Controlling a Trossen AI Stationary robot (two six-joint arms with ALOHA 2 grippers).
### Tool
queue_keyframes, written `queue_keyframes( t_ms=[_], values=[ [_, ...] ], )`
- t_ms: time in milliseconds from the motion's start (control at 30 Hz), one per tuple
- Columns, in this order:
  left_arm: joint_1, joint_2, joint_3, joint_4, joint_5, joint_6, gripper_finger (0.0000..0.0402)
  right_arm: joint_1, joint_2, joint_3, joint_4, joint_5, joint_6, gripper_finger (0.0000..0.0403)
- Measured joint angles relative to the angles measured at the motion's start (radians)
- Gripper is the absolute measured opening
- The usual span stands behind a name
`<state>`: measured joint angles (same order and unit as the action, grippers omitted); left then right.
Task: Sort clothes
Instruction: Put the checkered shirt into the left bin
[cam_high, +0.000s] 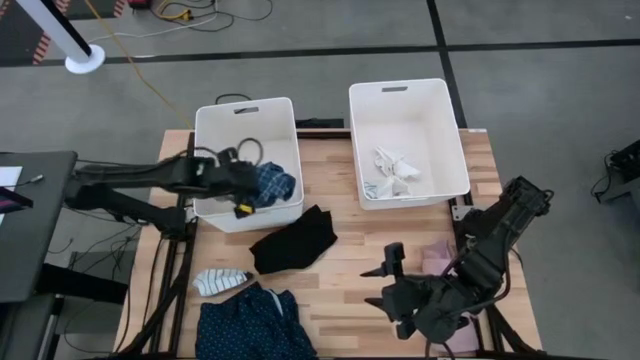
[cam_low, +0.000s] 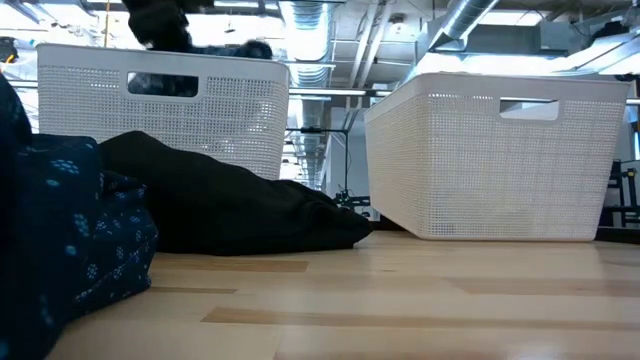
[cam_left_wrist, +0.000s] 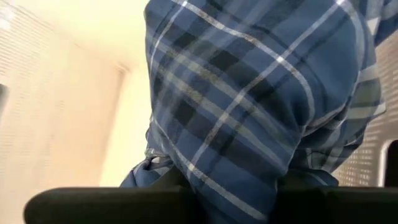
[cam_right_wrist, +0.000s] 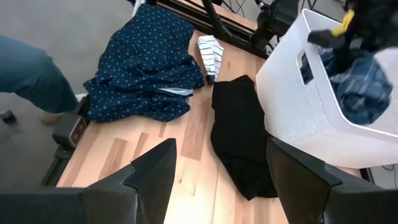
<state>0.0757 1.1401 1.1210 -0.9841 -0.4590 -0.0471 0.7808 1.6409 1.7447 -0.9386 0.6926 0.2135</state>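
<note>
Left gripper (cam_high: 243, 190) hangs over the left bin (cam_high: 215, 121), fingers clamped on the plaid garment (cam_high: 274, 183), which dangles inside the bin near its right wall. The left wrist view is filled with that plaid cloth (cam_left_wrist: 249, 99), bin wall behind it. Right gripper (cam_high: 390, 283) sits high over the table's (cam_high: 340, 215) front right, fingers spread wide, holding nothing; its fingers (cam_right_wrist: 155, 171) frame the black garment (cam_right_wrist: 239, 134) ahead. Black garment (cam_high: 293, 240) lies flat mid-table, just in front of the left bin. Navy patterned piece (cam_high: 248, 325) is at the front-left edge, striped piece (cam_high: 218, 281) just beside it. White garment (cam_high: 392, 170) lies in the right bin (cam_high: 455, 140). Pink cloth (cam_high: 438, 260) is on the table, partly under the right arm. A person's leg (cam_right_wrist: 31, 71) shows beyond the table edge.
</note>
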Motion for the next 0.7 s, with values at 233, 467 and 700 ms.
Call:
queue_keyframes(
  t_ms=[233, 467, 700],
  values=[
    [0.068, 0.138, 0.007, 0.000, 0.154, 0.023, 0.0049, 0.023, 0.000, 0.000, -0.026, 0.000, 0.042, 0.0265],
    [0.103, 0.183, 0.006, 0.003, 0.221, 0.020, 0.0092, 0.038, 0.000, 0.000, -0.051, 0.010, 0.070, 0.0265],
    [0.105, 0.147, 0.005, 0.012, 0.218, -0.016, 0.0146, 0.037, 0.000, 0.000, -0.053, 0.013, 0.070, 0.0265]
  ],
)
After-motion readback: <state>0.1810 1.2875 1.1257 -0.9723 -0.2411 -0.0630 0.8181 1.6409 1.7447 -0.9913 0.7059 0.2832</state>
